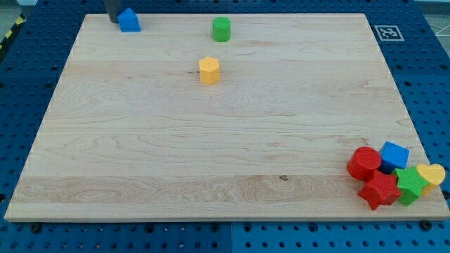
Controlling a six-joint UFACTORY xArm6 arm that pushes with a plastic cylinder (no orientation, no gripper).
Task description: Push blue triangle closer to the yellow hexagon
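Note:
The blue triangle [129,20] lies at the view's top left of the wooden board [211,140]. The yellow hexagon [209,71] stands lower and to the right of it, near the top middle. My tip [114,20] is the dark rod at the view's top edge, right against the blue triangle's left side; I cannot tell whether it touches.
A green cylinder [221,29] stands right of the blue triangle, above the yellow hexagon. At the view's bottom right is a cluster: red cylinder [363,163], blue cube [394,155], red star [380,190], green star [409,184], yellow heart [431,173]. A marker tag [387,32] sits top right.

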